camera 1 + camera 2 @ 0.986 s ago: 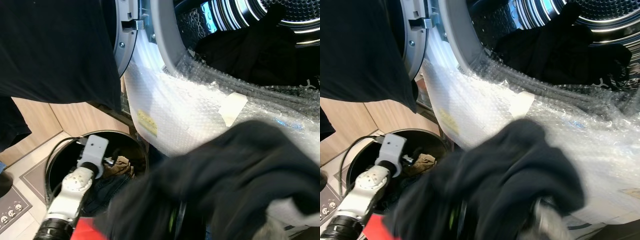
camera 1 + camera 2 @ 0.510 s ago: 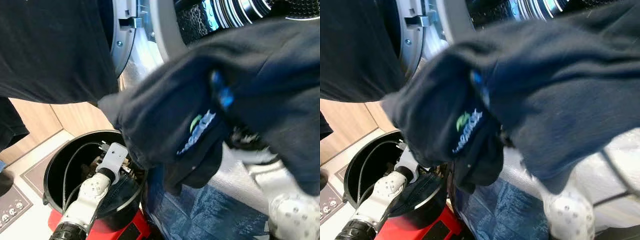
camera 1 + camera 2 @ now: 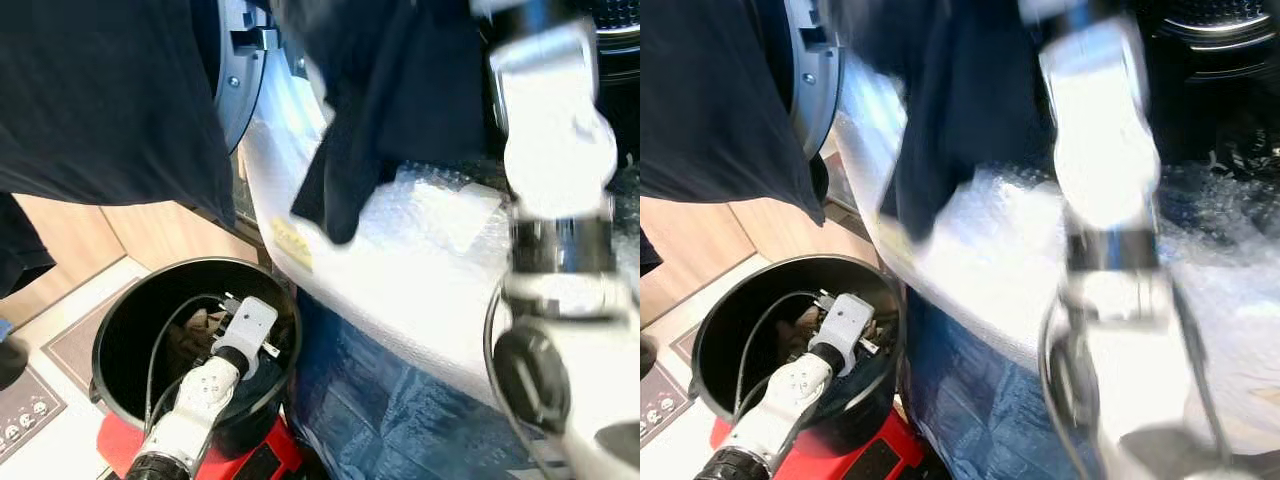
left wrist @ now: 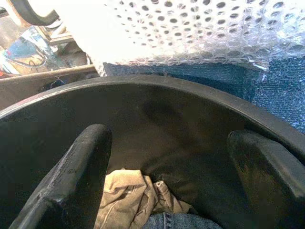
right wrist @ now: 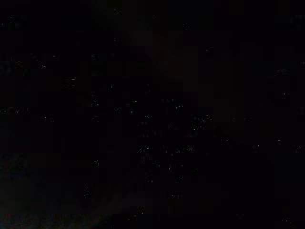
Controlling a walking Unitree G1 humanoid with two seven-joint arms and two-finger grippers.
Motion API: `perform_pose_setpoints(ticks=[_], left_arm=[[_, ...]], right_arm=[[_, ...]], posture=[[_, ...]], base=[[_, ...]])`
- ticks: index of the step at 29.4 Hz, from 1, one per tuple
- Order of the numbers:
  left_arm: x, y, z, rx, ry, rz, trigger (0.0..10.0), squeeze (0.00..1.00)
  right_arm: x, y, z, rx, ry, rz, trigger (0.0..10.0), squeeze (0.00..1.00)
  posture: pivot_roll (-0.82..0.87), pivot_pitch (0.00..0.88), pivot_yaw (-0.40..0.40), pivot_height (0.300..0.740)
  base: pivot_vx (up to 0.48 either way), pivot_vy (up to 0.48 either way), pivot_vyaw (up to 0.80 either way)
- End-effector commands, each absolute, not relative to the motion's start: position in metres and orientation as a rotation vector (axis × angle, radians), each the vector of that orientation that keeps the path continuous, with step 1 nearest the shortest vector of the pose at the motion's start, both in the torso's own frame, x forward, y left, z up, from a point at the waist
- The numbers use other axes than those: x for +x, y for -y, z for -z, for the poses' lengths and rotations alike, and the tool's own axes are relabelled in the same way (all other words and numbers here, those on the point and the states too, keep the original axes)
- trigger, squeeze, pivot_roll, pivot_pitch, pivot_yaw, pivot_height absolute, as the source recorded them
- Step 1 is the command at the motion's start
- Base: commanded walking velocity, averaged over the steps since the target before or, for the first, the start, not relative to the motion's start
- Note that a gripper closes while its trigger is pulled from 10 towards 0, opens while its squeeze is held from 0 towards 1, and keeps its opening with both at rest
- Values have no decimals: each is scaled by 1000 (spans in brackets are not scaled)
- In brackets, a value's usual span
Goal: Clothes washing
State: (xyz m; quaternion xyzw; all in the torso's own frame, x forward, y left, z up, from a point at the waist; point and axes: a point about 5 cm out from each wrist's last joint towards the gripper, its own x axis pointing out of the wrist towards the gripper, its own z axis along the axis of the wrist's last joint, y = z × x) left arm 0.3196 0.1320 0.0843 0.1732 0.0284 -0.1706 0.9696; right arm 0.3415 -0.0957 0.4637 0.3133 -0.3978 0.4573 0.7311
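Upper centre of the head view: one dark garment (image 3: 375,110), soft and limp, hangs in blurred folds over the mouth of the washing machine (image 3: 600,20). Its lowest corner dangles against the bubble wrap (image 3: 400,260) that covers the machine's front. That wrap is pale, glossy and dimpled all over, with one yellowish label stuck on at its left edge.

Right side of frame: the right arm (image 3: 555,170), silver and blurred, reaches up toward the drum. Its end effector sits past the top edge among the dark cloth, and I cannot tell whether the fingers are apart or together. The right wrist view is near black, nothing to make out.

Lower left: one round black plastic bucket (image 3: 120,340), smooth-walled, standing on a red base (image 3: 250,462). The left arm (image 3: 195,405) dips into it. The left end effector (image 4: 167,157) has its two thick matte black fingers (image 4: 76,176) spread wide apart, nothing between them. Below them, at the bucket's bottom, lie one crumpled tan cloth (image 4: 126,198) and a sliver of blue denim (image 4: 167,222).

Upper left: a second dark cloth (image 3: 100,100) hangs flat and broad in front of the grey door rim (image 3: 240,90). Bottom centre: blue mottled sheeting (image 3: 390,410) below the bubble wrap. Far left: light wood panelling (image 3: 130,235) and pale floor tiles (image 3: 50,350).
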Motion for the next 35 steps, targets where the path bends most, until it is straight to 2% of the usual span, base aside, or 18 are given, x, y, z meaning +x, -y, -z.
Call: perform_pose_setpoints(ticks=[1, 3, 8, 15, 18, 20, 21, 22, 28, 29, 31, 35], left_arm=[[315, -128, -76, 366, -87, 379, 10000, 0], [313, -126, -74, 364, -87, 383, 10000, 0], [311, -123, -74, 350, -86, 384, 10000, 0], [309, -117, -75, 340, -76, 390, 10000, 0], [308, -117, -74, 342, -77, 392, 10000, 0], [308, -117, -74, 343, -78, 394, 10000, 0], [307, -117, -74, 343, -80, 396, 10000, 0], [307, -116, -73, 344, -84, 404, 10000, 0], [306, -114, -72, 354, -89, 421, 10000, 0], [306, -114, -72, 355, -89, 422, 10000, 0], [306, -114, -72, 354, -88, 421, 10000, 0], [305, -113, -73, 350, -87, 425, 10000, 0]], right_arm=[[354, 111, -478, 716, 883, -852, 0, 0], [368, 122, -484, 708, 806, -659, 0, 0], [382, 147, -486, 672, 710, -388, 0, 0], [389, 221, -463, 657, 540, 267, 0, 0], [390, 229, -457, 586, 512, 360, 0, 0], [392, 228, -454, 556, 487, 357, 0, 0], [397, 220, -448, 489, 440, 319, 3412, 0], [402, 207, -440, 402, 394, 274, 10000, 0], [414, 178, -418, 237, 314, 162, 10000, 0], [416, 169, -413, 142, 301, 112, 10000, 949], [419, 159, -405, 42, 276, 60, 10000, 1000], [420, 153, -405, -67, 283, 52, 10000, 1000]], posture=[[64, 108, -19, 740], [64, 104, -20, 740], [72, 102, -31, 740], [74, 100, -40, 740], [74, 99, -39, 740], [74, 101, -40, 740], [74, 101, -40, 740], [69, 106, -35, 740], [69, 105, -35, 740], [70, 113, -33, 740], [71, 113, -34, 740], [71, 114, -35, 740]], base=[[0, 0, 0], [0, 0, 0], [0, 0, 0], [0, 0, 0], [0, 0, 0], [0, 0, 0], [0, 0, 0], [0, 0, 0], [0, 0, 0], [0, 0, 0], [0, 0, 0], [0, 0, 0]])
